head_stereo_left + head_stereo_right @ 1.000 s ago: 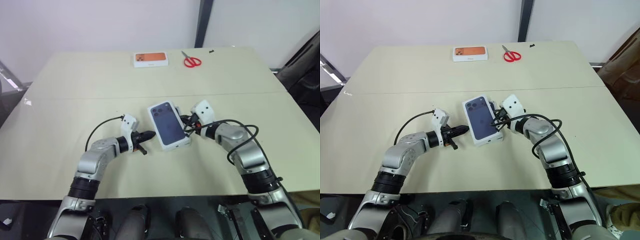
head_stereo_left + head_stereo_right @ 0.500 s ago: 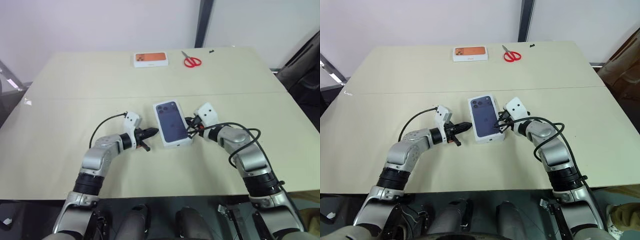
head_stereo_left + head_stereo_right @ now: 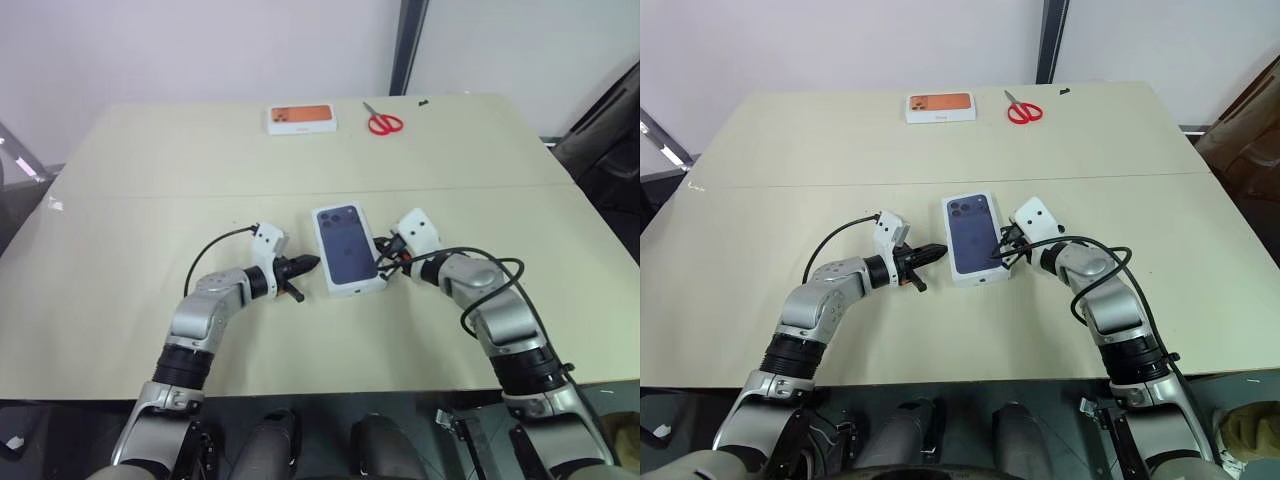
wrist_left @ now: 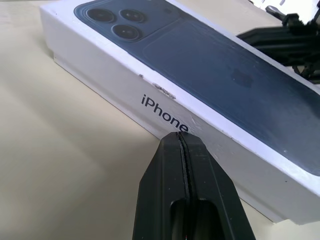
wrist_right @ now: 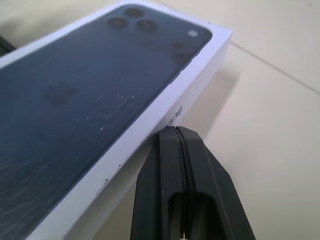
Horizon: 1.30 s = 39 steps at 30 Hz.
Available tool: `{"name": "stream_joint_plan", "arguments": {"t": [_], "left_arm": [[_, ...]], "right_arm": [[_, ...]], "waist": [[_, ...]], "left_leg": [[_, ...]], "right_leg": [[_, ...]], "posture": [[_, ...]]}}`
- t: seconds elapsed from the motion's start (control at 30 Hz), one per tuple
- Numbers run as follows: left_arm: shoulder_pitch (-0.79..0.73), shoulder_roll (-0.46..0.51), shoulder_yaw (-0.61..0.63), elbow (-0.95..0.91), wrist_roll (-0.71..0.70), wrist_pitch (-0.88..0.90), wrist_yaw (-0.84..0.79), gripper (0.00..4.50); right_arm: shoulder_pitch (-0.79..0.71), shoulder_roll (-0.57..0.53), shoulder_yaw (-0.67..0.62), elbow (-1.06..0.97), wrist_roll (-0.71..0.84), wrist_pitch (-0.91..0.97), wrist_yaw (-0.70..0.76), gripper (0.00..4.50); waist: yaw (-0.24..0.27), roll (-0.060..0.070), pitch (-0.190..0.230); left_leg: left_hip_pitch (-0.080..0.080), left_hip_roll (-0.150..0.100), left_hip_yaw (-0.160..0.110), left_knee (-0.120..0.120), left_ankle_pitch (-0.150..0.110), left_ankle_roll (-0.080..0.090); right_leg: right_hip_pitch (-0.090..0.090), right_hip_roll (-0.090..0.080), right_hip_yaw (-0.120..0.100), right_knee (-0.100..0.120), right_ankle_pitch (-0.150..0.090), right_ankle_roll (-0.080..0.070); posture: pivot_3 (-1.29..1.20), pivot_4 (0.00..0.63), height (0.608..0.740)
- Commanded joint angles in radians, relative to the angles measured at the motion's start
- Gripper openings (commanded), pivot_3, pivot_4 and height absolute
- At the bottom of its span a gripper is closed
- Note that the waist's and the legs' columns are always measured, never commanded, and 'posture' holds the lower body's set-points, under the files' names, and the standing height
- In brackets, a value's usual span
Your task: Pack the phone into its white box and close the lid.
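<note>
At the middle of the surface (image 3: 120,180), the closed white box (image 3: 362,288) is seen lying flat, with the lid (image 3: 345,245) seated on it and the printed dark blue phone picture facing up. The phone itself is not visible; whether it lies inside cannot be told. The lid's camera-cluster end is turned toward the far edge of the surface.

The box is flanked by both arms. On its left long side, the left gripper (image 3: 308,264) is held with jaws pressed together and empty, the tips set at or just beside the side wall bearing the printed lettering; contact cannot be confirmed. On its right long side, the right gripper (image 3: 998,254) is likewise held with jaws pressed together and empty, its tips at the printed lettering partway up the opposite wall.

Open room: bare surface is noted ahead of the box toward the far edge, and behind it toward the near edge. Wide bare stretches are noted to the outer left and outer right of the arms. A seam line is seen crossing the surface just beyond the box.

Other items, well apart at the far edge: a white box with an orange-printed top (image 3: 301,118); red-handled scissors (image 3: 382,122) beside it. Nothing is found standing between these and the closed box.
</note>
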Motion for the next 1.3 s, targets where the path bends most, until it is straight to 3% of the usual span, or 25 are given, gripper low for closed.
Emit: {"name": "stream_joint_plan", "arguments": {"t": [0.03,0.37,0.63,0.9,0.97,1.3], "left_arm": [[-0.001,-0.009,-0.005,-0.05,-0.018,-0.006,-0.009,0.0],[-0.027,0.017,0.047,-0.04,-0.026,-0.019,0.003,0.0],[-0.085,-0.023,0.048,-0.044,-0.038,-0.013,0.021,0.0],[-0.072,-0.044,-0.039,0.005,0.049,-0.064,0.025,0.0],[-0.054,-0.032,-0.059,0.014,0.068,-0.06,0.023,0.0],[-0.041,-0.002,-0.066,0.032,0.075,-0.075,-0.001,0.0]], "right_arm": [[0.003,-0.008,0.0,-0.027,-0.003,-0.007,0.011,0.02],[-0.046,-0.018,-0.061,0.033,-0.028,-0.054,-0.029,0.02],[-0.12,0.016,-0.092,0.041,0.01,-0.097,-0.008,0.02],[-0.046,0.0,0.013,0.013,-0.007,-0.058,0.076,0.02],[0.002,-0.04,0.071,0.039,-0.076,-0.099,0.084,0.02],[-0.001,-0.02,0.064,0.031,-0.071,-0.085,0.081,0.02]], "waist": [[0.0,0.0,0.0],[-0.001,0.0,0.0],[-0.002,0.0,0.0],[-0.001,0.0,0.0],[-0.001,-0.001,0.0],[-0.001,-0.002,-0.003]], "left_leg": [[0.0,0.0,0.0,0.0,0.0,0.0],[0.0,0.0,0.0,0.0,0.0,0.0],[0.0,0.0,0.0,0.0,0.0,-0.001],[0.0,0.0,0.0,0.001,0.0,-0.001],[0.0,0.0,0.0,0.0,0.0,-0.001],[0.006,0.0,0.0,0.0,-0.001,0.002]], "right_leg": [[0.0,0.0,0.0,0.0,0.0,0.0],[0.0,0.0,0.0,0.0,0.0,0.0],[0.0,0.0,0.0,0.0,0.0,0.0],[0.0,0.0,0.0,0.0,0.0,0.0],[0.0,0.0,0.0,0.0,0.0,0.0],[0.005,0.001,0.0,0.0,0.0,0.0]], "posture": [[0.0,0.15,0.734],[0.0,0.15,0.734],[0.0,0.15,0.734],[0.0,0.15,0.734],[0.0,0.15,0.734],[0.0,0.15,0.734]]}}
